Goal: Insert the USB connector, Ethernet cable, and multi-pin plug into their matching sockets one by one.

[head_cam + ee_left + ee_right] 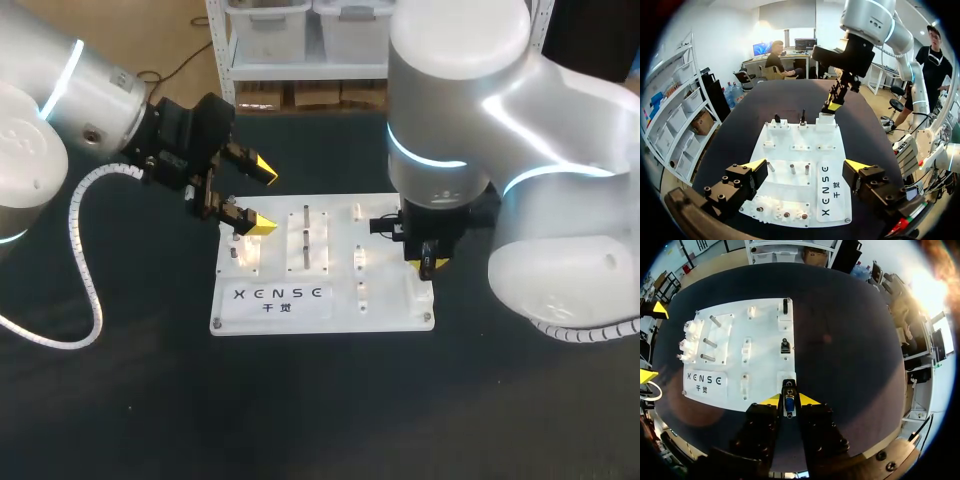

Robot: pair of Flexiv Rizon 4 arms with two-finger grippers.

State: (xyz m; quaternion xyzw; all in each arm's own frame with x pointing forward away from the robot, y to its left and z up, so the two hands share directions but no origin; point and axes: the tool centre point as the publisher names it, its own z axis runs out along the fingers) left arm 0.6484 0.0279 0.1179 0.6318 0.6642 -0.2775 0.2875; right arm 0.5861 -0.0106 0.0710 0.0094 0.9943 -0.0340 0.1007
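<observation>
The white board (390,315) lies at the middle of the head view on the dark table (320,410), its lettered label facing the lower edge of the frame. The right arm comes in from the right of the frame, and the right gripper (430,263) points down over the board's lower right corner. In the right wrist view its yellow-tipped fingers are drawn narrow, pressing from both sides on the multi-pin plug (789,405), a black body with a blue face. The plug's end is at the white socket block (786,376) on the board's edge just ahead of the fingers; whether it is seated in the block I cannot tell. Along the same edge, beyond that block, the nearer black connector (785,346) stands in its own white holder, and the farther black connector (785,305) stands in another one at the board's far corner; which is USB and which Ethernet cannot be made out. The left arm enters from the upper left of the head view, and the left gripper (265,199) hangs over the board's upper left corner with its fingers spread wide, holding nothing. In the left wrist view the board lies between and ahead of those fingers, with three metal pegs (791,168) just ahead of them.
</observation>
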